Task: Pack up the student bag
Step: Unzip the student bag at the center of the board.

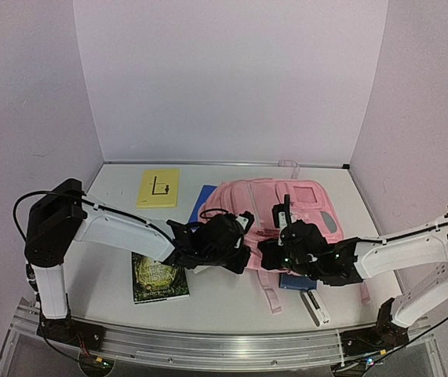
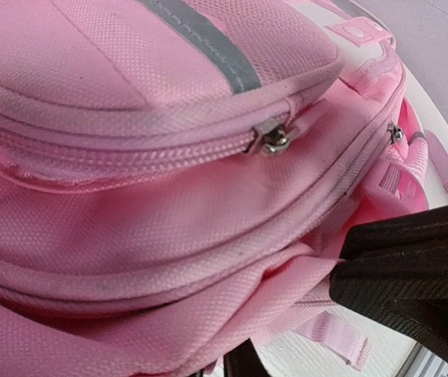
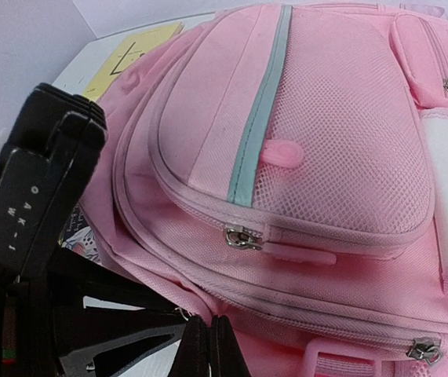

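The student bag (image 1: 286,206), a soft pink backpack, lies flat on the table with its front pockets up. Both grippers are at its near edge, close together. My left gripper (image 1: 242,253) is pressed into the bag's left near rim. In the left wrist view one dark finger (image 2: 247,365) shows under a fold of pink fabric (image 2: 231,314), and the other finger shows a little too. My right gripper (image 3: 216,334) has its fingers pressed together, with a pinch of the bag's rim fabric (image 3: 200,302) at their tips. A closed zip slider (image 3: 242,237) sits just above.
A yellow booklet (image 1: 158,187) lies at the far left. A green book (image 1: 159,276) is near the left arm. A blue flat item (image 1: 204,200) sticks out from under the bag's left side. A blue item (image 1: 296,281) and a white object (image 1: 315,306) lie by the pink straps (image 1: 271,297).
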Robot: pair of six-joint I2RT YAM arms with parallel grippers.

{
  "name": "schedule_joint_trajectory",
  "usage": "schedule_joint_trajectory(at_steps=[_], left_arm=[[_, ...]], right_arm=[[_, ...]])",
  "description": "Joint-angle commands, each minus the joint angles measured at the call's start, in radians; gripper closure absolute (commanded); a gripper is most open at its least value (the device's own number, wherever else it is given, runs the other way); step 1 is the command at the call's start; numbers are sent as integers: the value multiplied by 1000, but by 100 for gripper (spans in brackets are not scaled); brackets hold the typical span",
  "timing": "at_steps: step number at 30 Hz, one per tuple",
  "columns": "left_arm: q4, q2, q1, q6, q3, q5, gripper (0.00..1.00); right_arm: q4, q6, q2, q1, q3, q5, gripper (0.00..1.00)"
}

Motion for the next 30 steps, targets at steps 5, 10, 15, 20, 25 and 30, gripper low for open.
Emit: schedule_joint_trajectory(at_steps=[5,10,15,20,25,30], left_arm=[[46,0,6,-27,0,-19,100],[-75,-38,18,-85,8,-108,100],[-175,-88,82,-118,-8,-129,100],[-180,-153,162,-81,-57,-109,100],[-220,-177,267,-39,-52,-111,100],[-174,-167,360,58,-38,-56,100]], right_arm=[[122,27,-23,4,-1,39,100],[108,29,-34,3,-10,72,100],[57,27,-43,4,-16,103,100],[28,17,-53,3,-28,108,100],[5,13,-54,4,-35,118,100],[1,-31,-58,4,-36,89,100]])
